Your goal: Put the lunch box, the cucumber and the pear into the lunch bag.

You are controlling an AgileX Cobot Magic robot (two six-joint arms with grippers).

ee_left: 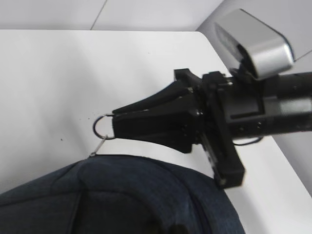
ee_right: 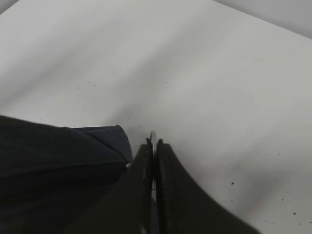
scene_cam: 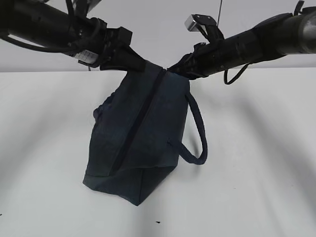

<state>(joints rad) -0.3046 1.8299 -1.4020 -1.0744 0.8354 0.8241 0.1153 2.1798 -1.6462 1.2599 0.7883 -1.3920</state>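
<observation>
The dark navy lunch bag (scene_cam: 143, 138) hangs tilted between both arms, its lower corner touching the white table. Its zipper (scene_cam: 140, 118) runs down the face turned to the exterior camera. My left gripper (scene_cam: 139, 64) is shut on the fabric at the bag's top end; in the left wrist view the bag (ee_left: 122, 195) hides its jaws. My right gripper (ee_right: 153, 144) is shut on the zipper's silver ring pull (ee_right: 153, 135), which also shows in the left wrist view as the ring pull (ee_left: 102, 127) at the right gripper (ee_left: 116, 124). The lunch box, the cucumber and the pear are out of view.
One loop handle (scene_cam: 197, 133) hangs off the bag's right side. The white table (scene_cam: 256, 148) spreads around the bag, with a few dark specks near its front edge. A grey wall stands behind the arms.
</observation>
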